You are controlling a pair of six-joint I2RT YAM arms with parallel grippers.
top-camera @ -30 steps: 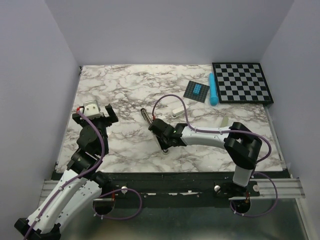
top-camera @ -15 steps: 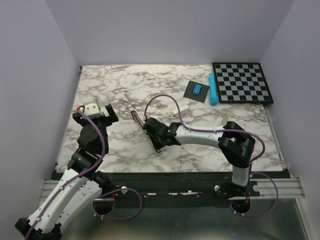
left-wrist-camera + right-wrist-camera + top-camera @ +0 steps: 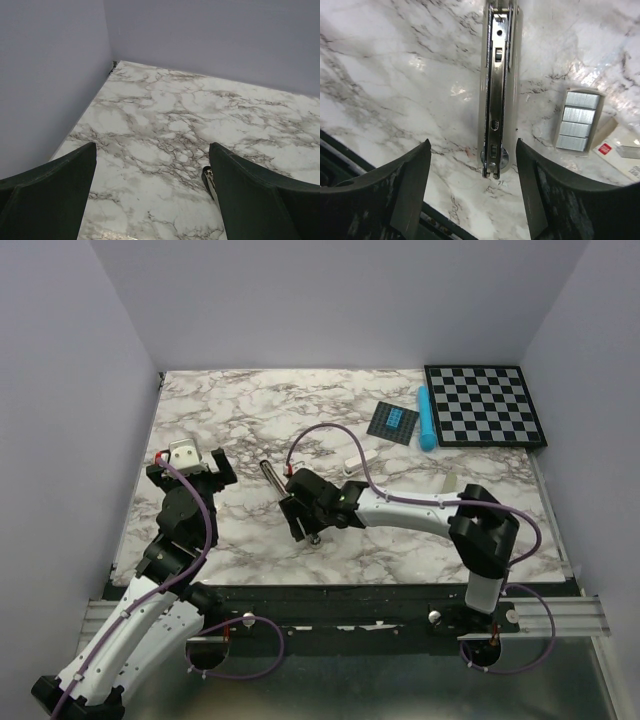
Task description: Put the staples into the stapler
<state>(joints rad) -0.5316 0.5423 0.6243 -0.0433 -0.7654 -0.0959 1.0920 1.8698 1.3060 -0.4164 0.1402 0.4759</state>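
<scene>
The stapler (image 3: pixel 498 85) lies on the marble table with its silver channel facing up. Its near end sits between the pads of my open right gripper (image 3: pixel 472 142), touching neither. From above, the stapler (image 3: pixel 268 473) runs diagonally under that right gripper (image 3: pixel 298 520). The staples (image 3: pixel 578 120), several silvery strips in a small grey tray, rest just right of the stapler, with a white box piece (image 3: pixel 618 150) beside them. My left gripper (image 3: pixel 152 150) hovers open and empty over bare marble, the stapler's tip (image 3: pixel 207 178) showing by its right finger. In the top view the left gripper (image 3: pixel 190 465) is at the left.
A checkerboard (image 3: pixel 485 405) lies at the far right, with a blue cylinder (image 3: pixel 427 418) and a dark square pad (image 3: pixel 393 422) beside it. A white oblong block (image 3: pixel 361 458) and a beige bar (image 3: pixel 450 483) sit behind my right arm. Walls enclose the table.
My right gripper carried the stapler leftward, then opened and let it go on the table. The left arm has not moved.
</scene>
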